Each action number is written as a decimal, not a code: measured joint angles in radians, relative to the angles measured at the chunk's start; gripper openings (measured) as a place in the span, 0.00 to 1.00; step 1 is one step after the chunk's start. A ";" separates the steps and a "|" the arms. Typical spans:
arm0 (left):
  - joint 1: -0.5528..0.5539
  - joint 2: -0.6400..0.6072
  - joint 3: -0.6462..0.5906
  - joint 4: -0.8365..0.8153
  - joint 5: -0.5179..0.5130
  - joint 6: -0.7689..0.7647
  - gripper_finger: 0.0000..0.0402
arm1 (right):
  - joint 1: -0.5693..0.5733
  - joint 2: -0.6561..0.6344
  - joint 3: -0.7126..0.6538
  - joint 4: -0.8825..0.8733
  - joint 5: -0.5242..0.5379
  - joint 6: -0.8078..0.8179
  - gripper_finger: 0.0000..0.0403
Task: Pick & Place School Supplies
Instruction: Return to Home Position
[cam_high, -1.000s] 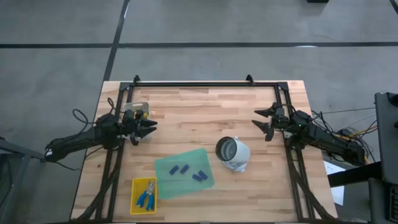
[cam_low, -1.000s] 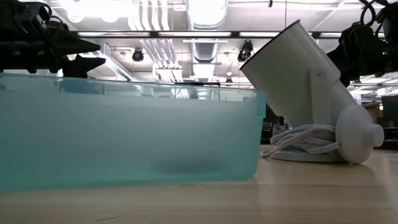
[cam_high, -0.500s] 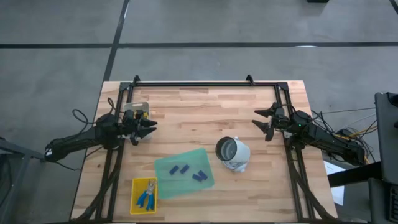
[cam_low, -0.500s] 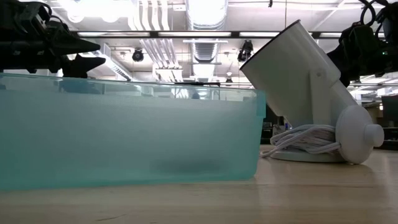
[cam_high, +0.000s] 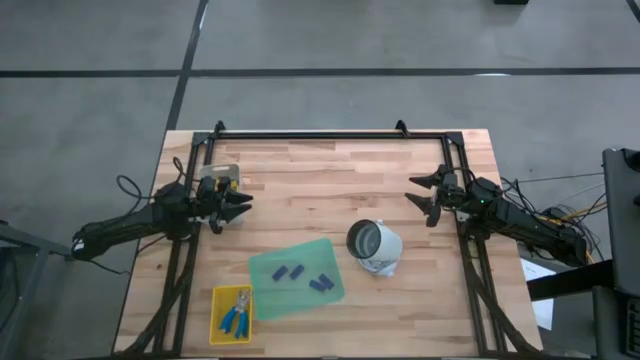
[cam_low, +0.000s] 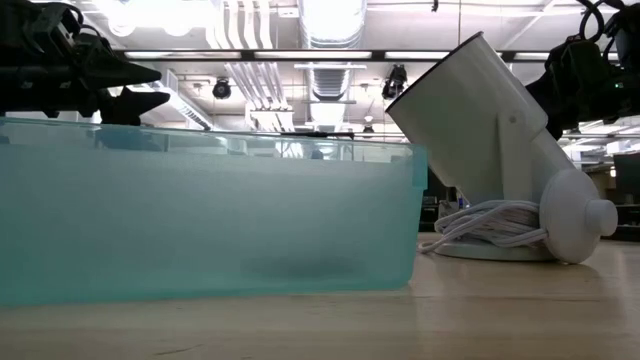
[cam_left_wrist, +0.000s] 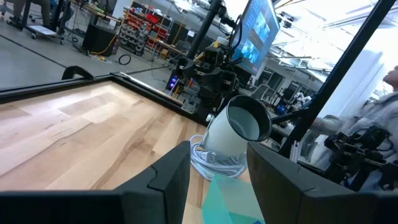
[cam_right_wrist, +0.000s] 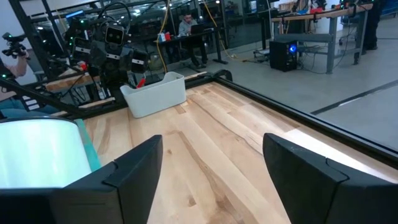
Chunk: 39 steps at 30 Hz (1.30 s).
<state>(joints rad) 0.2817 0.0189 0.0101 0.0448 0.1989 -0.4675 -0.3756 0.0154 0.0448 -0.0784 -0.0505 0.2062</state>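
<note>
Several small purple-blue oblong pieces lie inside a translucent green tray near the table's middle front. One blue-handled plier-like tool lies in a yellow mesh basket at the front left. My left gripper hovers open above the table's left side, pointing level toward the middle. My right gripper hovers open at the right side, also level. Neither has anything between its fingers.
A white lamp-like device with a coiled white cord lies tilted right of the tray. A small white bin stands beside my left gripper. A black frame borders the table's far and side edges. Bare wood lies between the grippers.
</note>
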 joint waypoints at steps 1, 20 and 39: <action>0.000 0.000 0.000 0.000 0.000 0.000 0.41 | 0.000 0.000 0.000 0.000 0.000 0.000 0.67; 0.000 0.000 0.000 0.001 -0.001 0.000 0.41 | 0.000 0.000 0.000 0.000 0.000 0.000 0.67; 0.000 0.000 0.001 0.002 -0.002 0.000 0.41 | 0.000 0.000 0.000 0.000 0.000 0.000 0.67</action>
